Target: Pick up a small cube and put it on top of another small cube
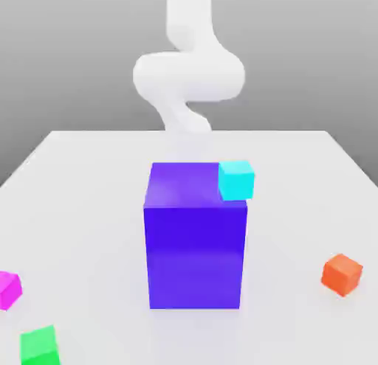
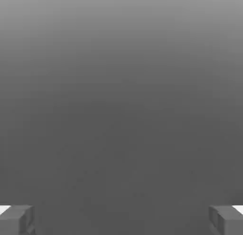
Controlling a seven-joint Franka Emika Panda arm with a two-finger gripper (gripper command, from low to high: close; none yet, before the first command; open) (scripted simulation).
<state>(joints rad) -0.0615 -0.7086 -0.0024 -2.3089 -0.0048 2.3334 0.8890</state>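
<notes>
Four small cubes are in the exterior view. A cyan cube (image 1: 236, 180) shows at the upper right corner of the big blue block (image 1: 195, 234); I cannot tell whether it touches the block. An orange cube (image 1: 342, 273) lies on the table at the exterior view's right. A magenta cube (image 1: 8, 289) and a green cube (image 1: 39, 346) lie at the front left. In the hand view my gripper (image 2: 121, 220) is open, its two grey fingertips (image 2: 16, 219) far apart with nothing between them, facing a plain grey background.
The tall blue block stands in the middle of the white table (image 1: 88, 179). The white arm (image 1: 188, 76) rises behind it at the table's far side. The table's back edge runs well behind the block.
</notes>
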